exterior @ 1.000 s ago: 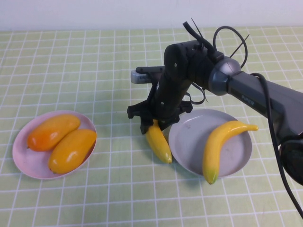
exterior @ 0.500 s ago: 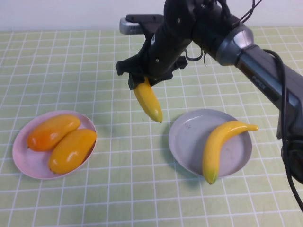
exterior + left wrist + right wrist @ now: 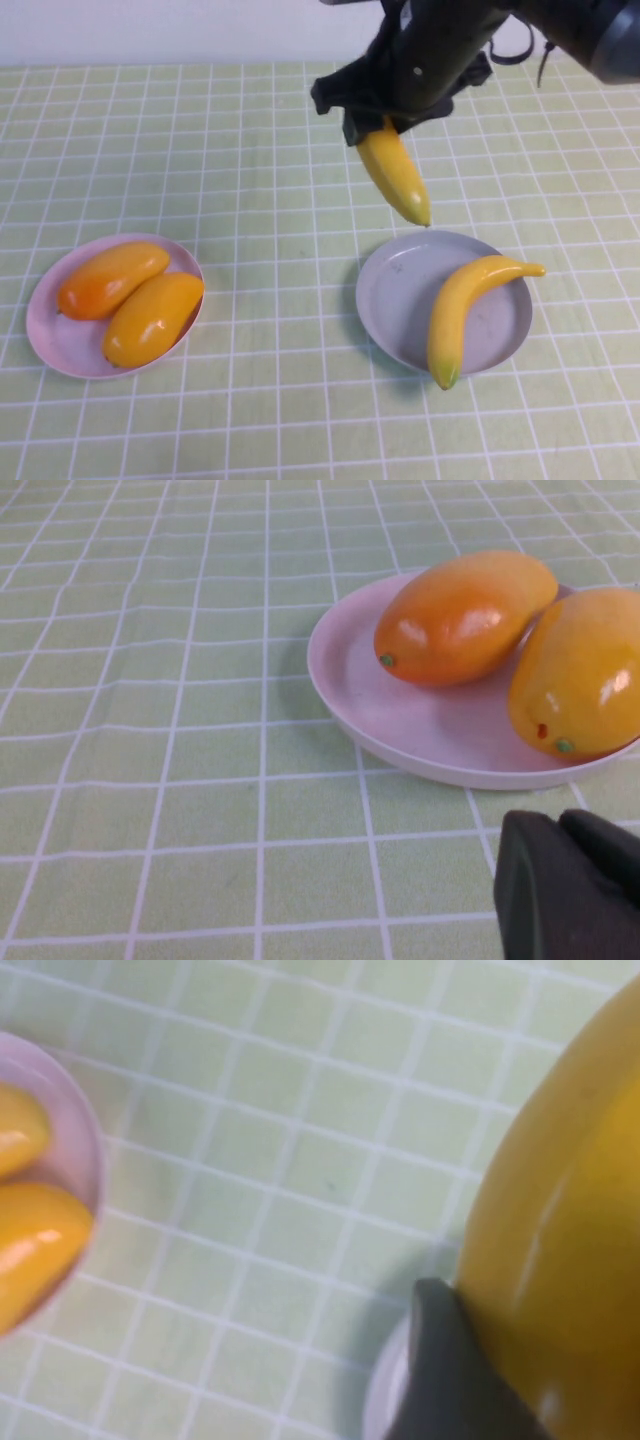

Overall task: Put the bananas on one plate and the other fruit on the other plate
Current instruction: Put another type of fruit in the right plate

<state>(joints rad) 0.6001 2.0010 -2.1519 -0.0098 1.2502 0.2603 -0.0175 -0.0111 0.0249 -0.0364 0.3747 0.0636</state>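
Bananas: one held banana [image 3: 394, 175] raised off the table, hanging tilted with its tip down, directly above the 12 o'clock rim of the grey-blue plate [image 3: 400, 300] and not touching it. Clamped at its upper end by the right gripper [image 3: 372, 118], at about 1 o'clock from the centre of the high view. Seen again in the right wrist view as a broad yellow surface [image 3: 560, 1220] pressed against one dark finger [image 3: 450, 1370].

Second banana [image 3: 465, 305] lying across the grey-blue plate, stem end past the rim at 3 o'clock, green tip over the rim at 6 o'clock.

Grey-blue plate at 4 o'clock from table centre, faint dark scuffs on its bare half.

Pink plate [image 3: 50, 345] at 8 o'clock from table centre, well apart from the grey-blue one. Loaded with both mangoes — orange mango [image 3: 110, 278] toward 11 o'clock on the plate, yellow mango [image 3: 152, 318] toward 4 o'clock, the two touching along their sides.

Left gripper [image 3: 565, 885] outside the high view; visible only as a dark fingertip in the left wrist view, low over the checked green tablecloth [image 3: 250, 150], just beside the pink plate's rim [image 3: 400, 750] — closed, holding nothing. Both mangoes [image 3: 462, 615] [image 3: 580, 675] confirmed on that plate.
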